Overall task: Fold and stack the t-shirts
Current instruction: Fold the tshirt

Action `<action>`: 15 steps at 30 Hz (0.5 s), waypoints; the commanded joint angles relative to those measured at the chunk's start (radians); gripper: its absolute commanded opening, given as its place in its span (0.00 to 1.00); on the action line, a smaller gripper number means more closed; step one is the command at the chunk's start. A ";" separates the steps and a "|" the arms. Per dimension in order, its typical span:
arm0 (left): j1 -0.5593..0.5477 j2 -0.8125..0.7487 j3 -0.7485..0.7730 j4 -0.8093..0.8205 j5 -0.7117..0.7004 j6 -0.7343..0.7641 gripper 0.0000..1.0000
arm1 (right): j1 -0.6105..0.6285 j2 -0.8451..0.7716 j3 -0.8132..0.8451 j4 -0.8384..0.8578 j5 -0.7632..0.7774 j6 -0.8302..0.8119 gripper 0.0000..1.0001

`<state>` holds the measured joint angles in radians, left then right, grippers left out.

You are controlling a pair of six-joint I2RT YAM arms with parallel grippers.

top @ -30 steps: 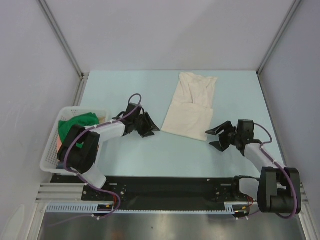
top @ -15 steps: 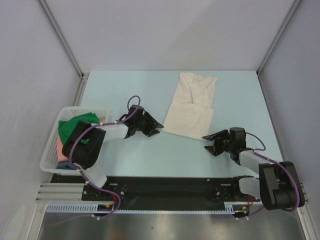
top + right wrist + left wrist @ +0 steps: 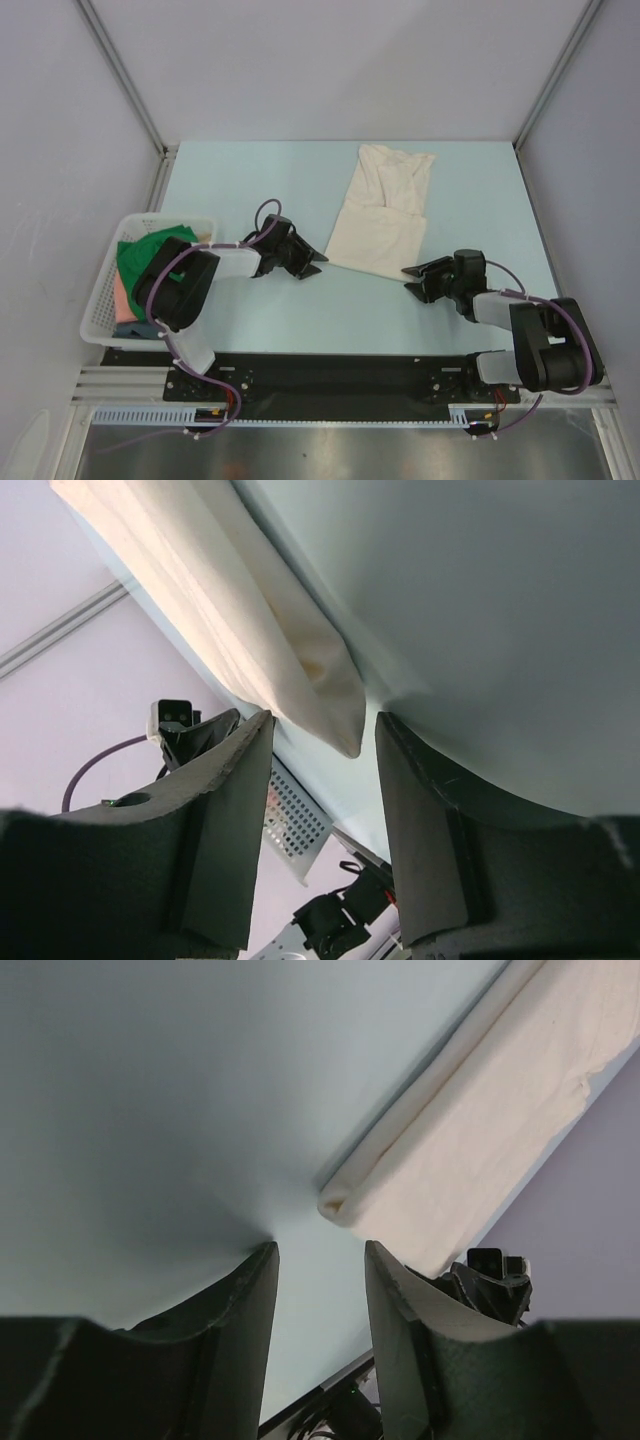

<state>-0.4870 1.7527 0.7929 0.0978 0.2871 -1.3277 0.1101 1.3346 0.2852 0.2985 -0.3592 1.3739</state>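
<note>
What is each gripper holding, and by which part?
Nothing. The left gripper and right gripper stand open, each facing a near corner of the cream t-shirt.

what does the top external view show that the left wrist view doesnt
Only the top external view: the white plastic lattice basket holding a bright green t-shirt, and the whole folded cream cloth t-shirt, with the left claw and right claw each near one of its near corners. Only the left wrist view: the rolled fold at the cream t-shirt's corner, just ahead of the open left claw's empty gap. Both: the cream t-shirt, the pale blue table, and the left claw not gripping cloth.
</note>
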 commanded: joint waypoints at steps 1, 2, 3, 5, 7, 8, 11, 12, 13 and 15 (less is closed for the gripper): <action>-0.005 0.022 -0.011 0.026 -0.036 -0.048 0.45 | 0.010 0.017 0.022 -0.005 0.055 0.005 0.50; -0.004 0.027 -0.008 0.031 -0.034 -0.059 0.45 | 0.011 0.018 0.031 -0.010 0.055 0.004 0.50; -0.005 0.031 -0.007 0.034 -0.037 -0.064 0.45 | 0.014 0.020 0.034 -0.021 0.054 0.001 0.49; -0.005 0.036 -0.015 0.042 -0.039 -0.080 0.44 | 0.020 0.018 0.035 -0.027 0.058 0.001 0.48; -0.004 0.039 -0.018 0.042 -0.042 -0.084 0.44 | 0.028 0.015 0.031 -0.030 0.066 0.005 0.47; -0.005 0.042 -0.015 0.034 -0.042 -0.082 0.43 | 0.031 0.015 0.029 -0.030 0.069 0.007 0.47; -0.004 0.044 -0.020 0.028 -0.058 -0.093 0.44 | 0.031 0.018 0.032 -0.029 0.071 0.005 0.46; -0.002 0.045 -0.017 0.028 -0.065 -0.093 0.44 | 0.031 0.017 0.034 -0.025 0.071 0.007 0.46; -0.002 0.051 -0.014 0.029 -0.066 -0.091 0.44 | 0.031 0.015 0.037 -0.025 0.071 0.007 0.46; 0.004 0.060 0.002 0.013 -0.071 -0.085 0.44 | 0.034 0.015 0.040 -0.032 0.074 0.007 0.46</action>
<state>-0.4866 1.7821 0.7929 0.1478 0.2749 -1.4105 0.1364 1.3445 0.2996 0.2882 -0.3206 1.3792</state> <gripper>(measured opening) 0.439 0.459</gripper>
